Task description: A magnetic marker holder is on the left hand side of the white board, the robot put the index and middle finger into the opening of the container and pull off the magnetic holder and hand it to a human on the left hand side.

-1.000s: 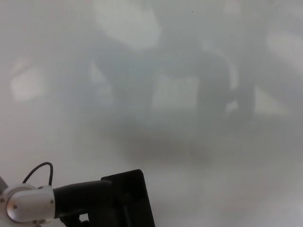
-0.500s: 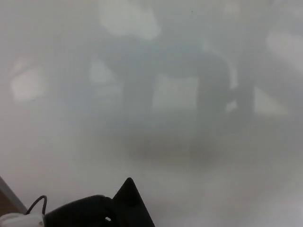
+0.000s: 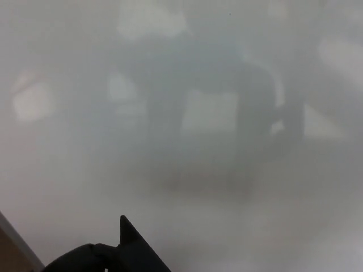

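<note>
Head view shows the left hand (image 3: 93,259) low against the whiteboard (image 3: 227,113); fingers' state unclear.

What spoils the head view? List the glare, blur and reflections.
Head view: the whiteboard fills the frame with hazy, soft grey reflections and pale bright patches, no sharp edges; only the black holder at the bottom edge reads dark, its detail lost; the left hand is a dim silhouette.

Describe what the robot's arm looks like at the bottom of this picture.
Only a dark, matte black, rounded limb shows at the lower left against the whiteboard, ending beside a black, sharp-cornered holder. No cable or markings are visible. The robot hand itself can't be made out.
</note>
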